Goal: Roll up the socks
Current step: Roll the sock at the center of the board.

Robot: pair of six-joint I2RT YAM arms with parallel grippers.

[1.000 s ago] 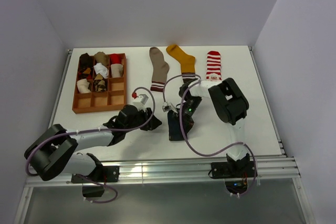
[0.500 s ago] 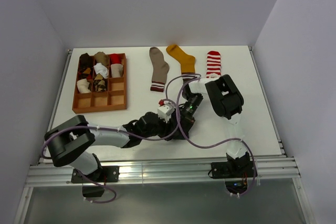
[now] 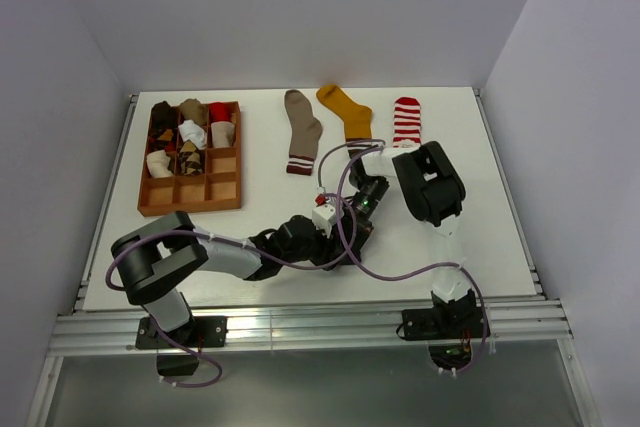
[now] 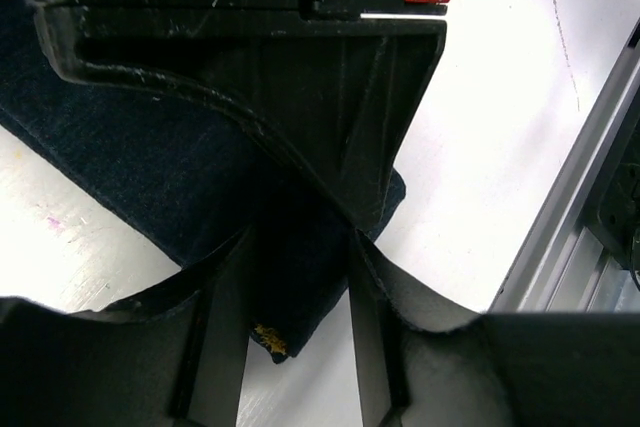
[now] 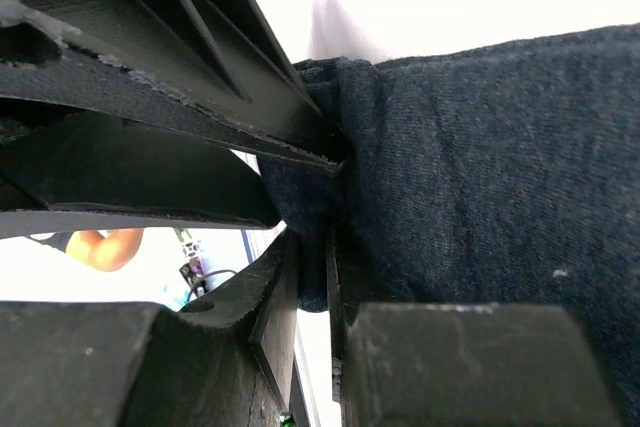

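1. The right pincer [image 5: 318, 209] is clamped on a bunched edge of the navy sock [image 5: 480, 167], at the lower centre of the overhead view.
2. The left pincer [image 4: 300, 247] stands apart, straddling that sock's corner.
3. At the upper centre, a taupe sock [image 3: 302, 132], a mustard sock [image 3: 347, 112] and a striped sock [image 3: 405, 122] lie flat and unrolled.
4. At the upper left, the tray [image 3: 190, 205] holds rolled bundles [image 3: 185, 132], so several seem finished and four remain.

A wooden grid tray [image 3: 190, 209] is sitting at the far left of the white surface [image 3: 500, 227], lying roughly square to its edges. Pale walls [image 3: 300, 17] are enclosing the surface on three sides, and a metal rail [image 3: 320, 322] is running along its near edge.
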